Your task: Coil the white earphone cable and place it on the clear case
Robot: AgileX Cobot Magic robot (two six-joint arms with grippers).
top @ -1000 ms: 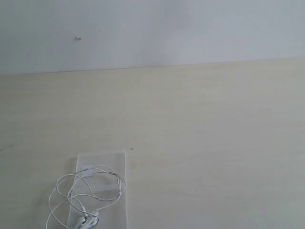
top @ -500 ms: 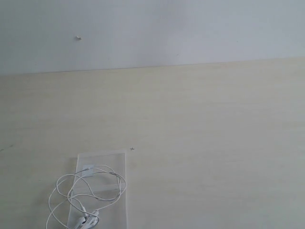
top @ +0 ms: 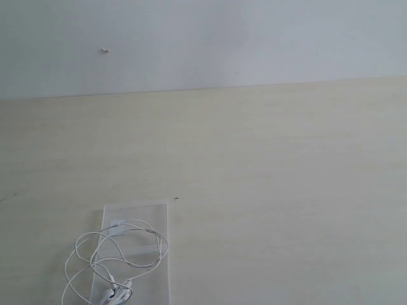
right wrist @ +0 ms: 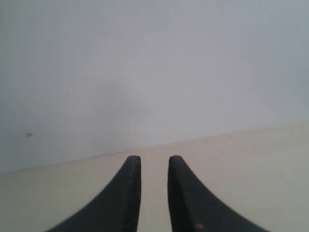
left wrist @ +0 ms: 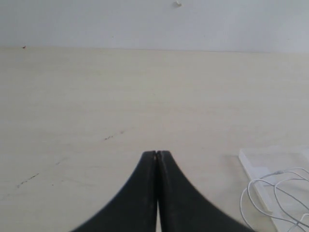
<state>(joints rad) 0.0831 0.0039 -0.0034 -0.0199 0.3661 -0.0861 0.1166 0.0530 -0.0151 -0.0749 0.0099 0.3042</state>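
White earphone cable [top: 118, 293] lies loosely looped, mostly on the clear case [top: 156, 213], exactly as you saw it a second ago. Pale wood-grain bench [top: 267, 190] meets a plain white wall [top: 222, 38]. Your left end effector [left wrist: 157, 153] is closed and empty; your right end effector [right wrist: 154, 159] stands slightly parted, empty.

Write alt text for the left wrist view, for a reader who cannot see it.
The black left hand, shut on nothing, hangs over a pale wooden table. Off to one side lies part of the clear case with loops of the white earphone cable across it. A white wall stands behind.
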